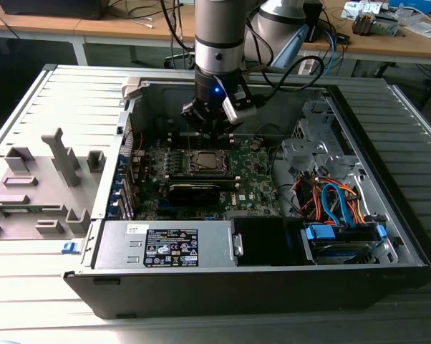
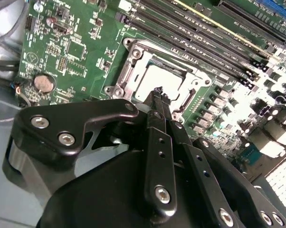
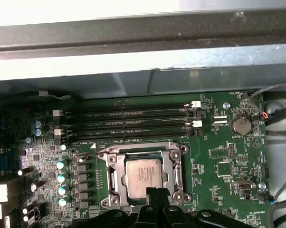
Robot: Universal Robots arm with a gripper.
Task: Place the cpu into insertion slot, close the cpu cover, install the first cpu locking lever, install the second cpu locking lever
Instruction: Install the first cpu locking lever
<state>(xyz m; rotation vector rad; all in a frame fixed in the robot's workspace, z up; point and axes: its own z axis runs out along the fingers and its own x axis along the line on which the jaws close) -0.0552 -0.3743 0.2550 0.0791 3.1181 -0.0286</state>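
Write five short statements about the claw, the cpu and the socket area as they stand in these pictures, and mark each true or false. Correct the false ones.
1. The cpu lies in the insertion slot. True.
2. The cpu cover lies flat over the chip. True.
3. The claw carries the cpu. False: its fingers are together with nothing between them.
4. In the second wrist view the claw's tip is at the socket's edge. True.
5. The power supply sits on the motherboard. False: it sits beside the board, along the case wall.
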